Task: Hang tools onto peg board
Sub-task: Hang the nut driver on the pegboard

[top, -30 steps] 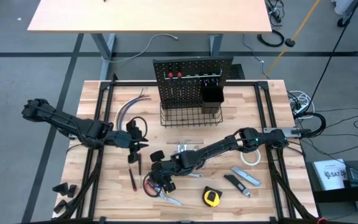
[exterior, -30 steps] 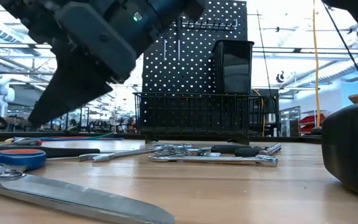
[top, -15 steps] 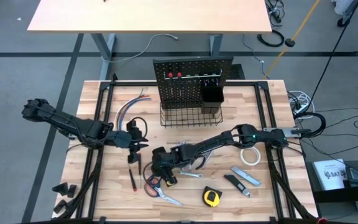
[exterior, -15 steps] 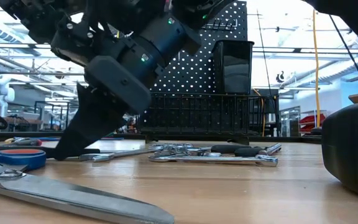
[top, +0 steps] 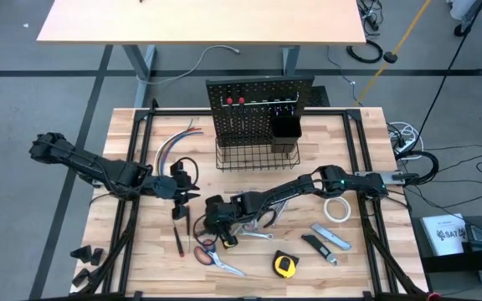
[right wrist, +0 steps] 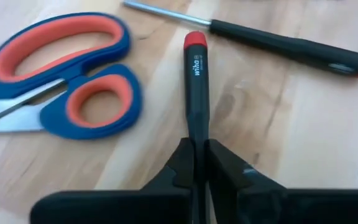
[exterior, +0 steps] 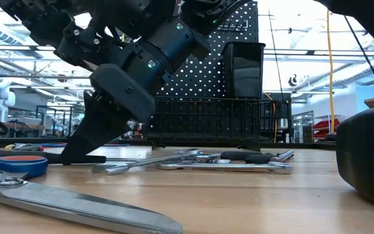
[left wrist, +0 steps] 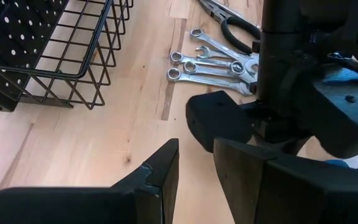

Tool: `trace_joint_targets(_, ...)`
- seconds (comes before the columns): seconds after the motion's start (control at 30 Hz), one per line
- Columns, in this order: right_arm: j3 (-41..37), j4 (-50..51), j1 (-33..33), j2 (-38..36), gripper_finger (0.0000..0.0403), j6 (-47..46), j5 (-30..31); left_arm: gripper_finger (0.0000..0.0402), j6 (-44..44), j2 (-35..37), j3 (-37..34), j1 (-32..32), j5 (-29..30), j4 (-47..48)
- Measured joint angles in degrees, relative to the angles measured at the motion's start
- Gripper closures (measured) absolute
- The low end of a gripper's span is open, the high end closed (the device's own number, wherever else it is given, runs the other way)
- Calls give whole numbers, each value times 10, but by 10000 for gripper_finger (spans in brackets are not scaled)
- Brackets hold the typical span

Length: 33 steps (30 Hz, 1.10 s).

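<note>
My right gripper point(top: 211, 232) is low over the table's near middle, shut on a black screwdriver with a red end cap point(right wrist: 195, 93). Blue-and-orange scissors point(right wrist: 73, 93) lie beside it, and a second black screwdriver point(right wrist: 278, 43) lies just past it. My left gripper point(top: 182, 191) waits open and empty to the left, near silver wrenches point(left wrist: 213, 62). The black peg board point(top: 258, 104) stands upright at the far middle, with a wire basket point(top: 256, 155) at its base and a black cup point(top: 284, 127). My right gripper pinches the screwdriver's thin shaft between its two fingers, at the end away from the red cap point(right wrist: 194, 39). The fingers point(exterior: 86, 146) slant down from above and from the table's right, lying along the tool. The screwdriver lies level on the table.
A yellow tape measure point(top: 284, 265), a grey-blue utility knife point(top: 331, 237) and a white tape roll point(top: 335, 209) lie at the near right. Pliers point(left wrist: 235, 22) lie by the wrenches. Coloured wires point(top: 174, 144) lie left of the basket.
My right gripper has gone toward the table's far edge and down, from above the scissors to the table top, its fingertips now at the screwdriver. A silver wrench under that arm has slid and turned a little.
</note>
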<state>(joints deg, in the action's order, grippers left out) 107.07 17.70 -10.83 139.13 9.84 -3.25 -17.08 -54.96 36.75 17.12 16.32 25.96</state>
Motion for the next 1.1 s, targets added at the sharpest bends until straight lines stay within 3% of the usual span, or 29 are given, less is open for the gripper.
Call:
trace_joint_targets(0.13,2,-1,1,0,386,-22,66,295,20,0,0,0,0,-13)
trace_joint_targets(0.3,1,25,16,-18,390,-44,107,295,79,5,0,0,14,-69)
trace_joint_targets(0.5,1,59,23,-71,390,-42,160,295,120,33,0,0,74,-78)
trace_joint_targets(0.73,-96,43,23,-178,390,-51,181,295,120,108,-42,3,124,-97)
trace_joint_targets(0.9,-246,-73,23,-288,390,-82,212,295,121,167,-98,3,124,-153)
trace_joint_targets(1.1,-416,-387,21,-403,390,-110,200,295,190,174,-139,2,40,-301)
